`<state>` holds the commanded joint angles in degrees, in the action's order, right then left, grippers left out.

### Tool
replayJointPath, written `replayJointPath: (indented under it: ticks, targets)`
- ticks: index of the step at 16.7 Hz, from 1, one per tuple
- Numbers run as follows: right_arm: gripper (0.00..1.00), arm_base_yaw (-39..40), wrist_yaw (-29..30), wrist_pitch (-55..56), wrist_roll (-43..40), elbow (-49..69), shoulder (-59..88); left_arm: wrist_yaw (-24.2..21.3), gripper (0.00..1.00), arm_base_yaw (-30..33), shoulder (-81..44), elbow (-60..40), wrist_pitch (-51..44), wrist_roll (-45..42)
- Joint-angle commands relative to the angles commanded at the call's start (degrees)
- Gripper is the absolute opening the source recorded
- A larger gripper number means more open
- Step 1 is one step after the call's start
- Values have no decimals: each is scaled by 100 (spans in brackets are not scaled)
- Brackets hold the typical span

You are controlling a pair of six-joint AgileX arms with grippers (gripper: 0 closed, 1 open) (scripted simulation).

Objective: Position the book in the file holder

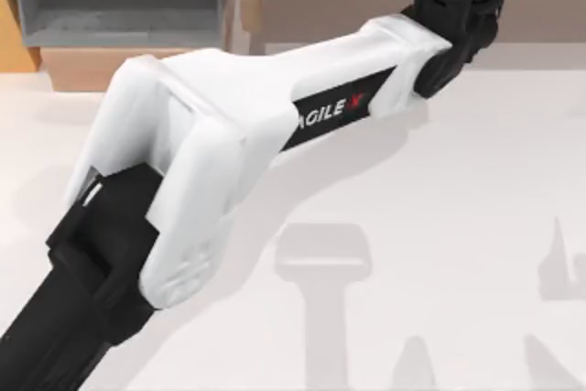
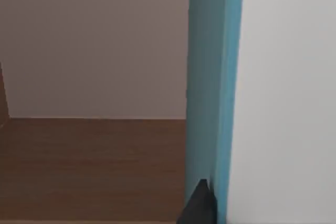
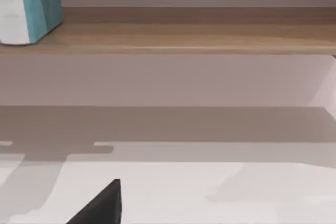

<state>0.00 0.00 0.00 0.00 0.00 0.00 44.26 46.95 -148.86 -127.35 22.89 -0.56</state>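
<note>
Our worktop (image 1: 476, 180): pale, matte, smooth. Long wooden shelf (image 3: 210, 35) along back edge, brown grain. File holder (image 1: 119, 6) at top view's back left: grey walls and floor, boxy, open-fronted, light wood lip.

Our left arm (image 1: 238, 125) stretches from near left toward back right. Book (image 2: 212, 87) stands upright over shelf, thin, teal cover, white page edges; we judge it light, stiff, smooth-faced, best pinched across covers near one edge.

Left gripper (image 2: 202, 203): one dark finger lies against cover, apparently clamping book; we cannot tell opening.

Right gripper (image 3: 102, 205) low over worktop; fingers' state unclear.
</note>
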Motion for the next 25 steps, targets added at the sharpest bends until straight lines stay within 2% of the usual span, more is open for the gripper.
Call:
replayJointPath:
  ticks: [17, 21, 25]
  targets:
    - [100, 0, 0, 0, 0, 0, 0, 6, 0, 32, 62, -206, -285, -42]
    - [100, 0, 0, 0, 0, 0, 0, 31, 0, 116, 523, 151, -555, -655]
    - [100, 0, 0, 0, 0, 0, 0, 188, 0, 170, 1331, 1040, -1124, -1645]
